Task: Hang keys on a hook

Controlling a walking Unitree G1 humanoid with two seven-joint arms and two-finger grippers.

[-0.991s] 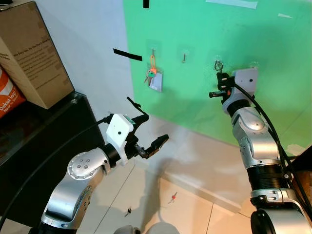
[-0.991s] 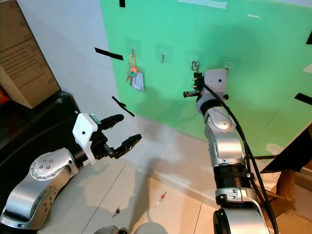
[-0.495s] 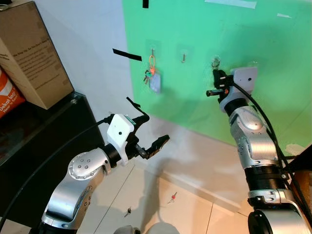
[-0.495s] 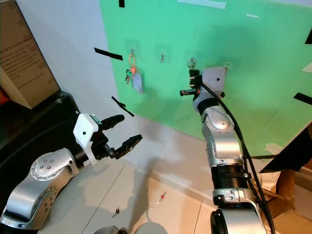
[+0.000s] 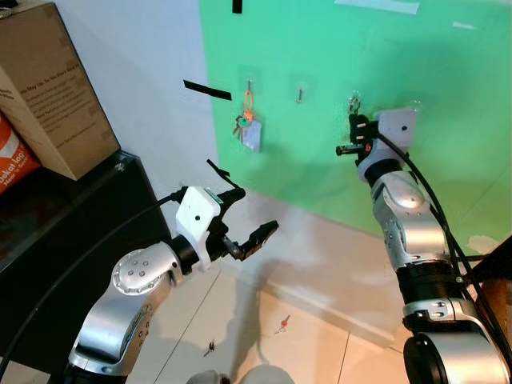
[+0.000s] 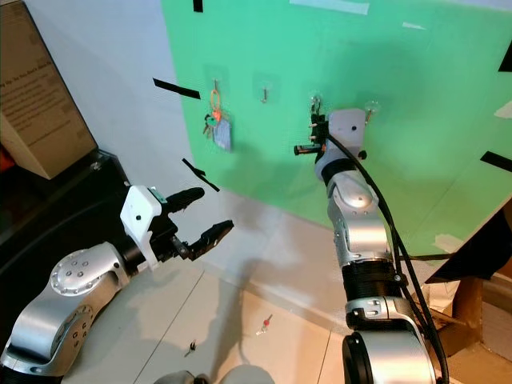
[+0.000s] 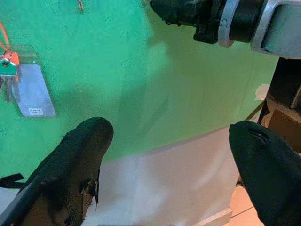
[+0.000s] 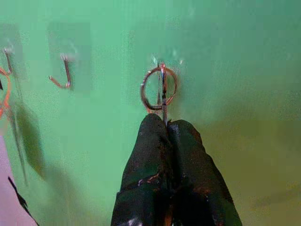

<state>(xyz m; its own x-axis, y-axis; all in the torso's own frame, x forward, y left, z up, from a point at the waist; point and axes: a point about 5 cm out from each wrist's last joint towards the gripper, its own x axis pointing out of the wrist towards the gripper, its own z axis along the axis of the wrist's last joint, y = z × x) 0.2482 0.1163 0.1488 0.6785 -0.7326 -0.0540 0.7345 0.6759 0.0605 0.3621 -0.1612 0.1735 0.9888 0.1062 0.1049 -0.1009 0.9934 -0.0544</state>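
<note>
Right tool (image 8: 163, 123) is raised to the green wall panel (image 5: 448, 72), its two black fingers pressed together on a thin metal key ring (image 8: 159, 89). The ring stands on edge at the fingertips, against the panel at a small clear-backed wall hook (image 5: 354, 102). I cannot tell if the ring is already over the hook.

Handling, as a judgement: the ring is light, stiff and smooth, so it could twist or slip in a pinch this narrow. The hold at the lower arc looks right, since it leaves the upper loop free to pass over the hook. The keys themselves are hidden behind the fingers.

Left tool (image 5: 250, 218) is held low in front of the white wall, fingers spread wide, holding nothing.

Count:
- Hooks on the panel: four can be made out in the head views. One carries an orange-looped key bunch with a grey tag (image 5: 250, 126), one bare metal hook (image 5: 300, 95) sits beside it, one is at the ring, and the fourth is just beyond the right wrist.
- Small items on the tiled floor (image 5: 320, 352): two, one red-headed key (image 5: 282, 324) and one dark one (image 5: 210, 346).
</note>
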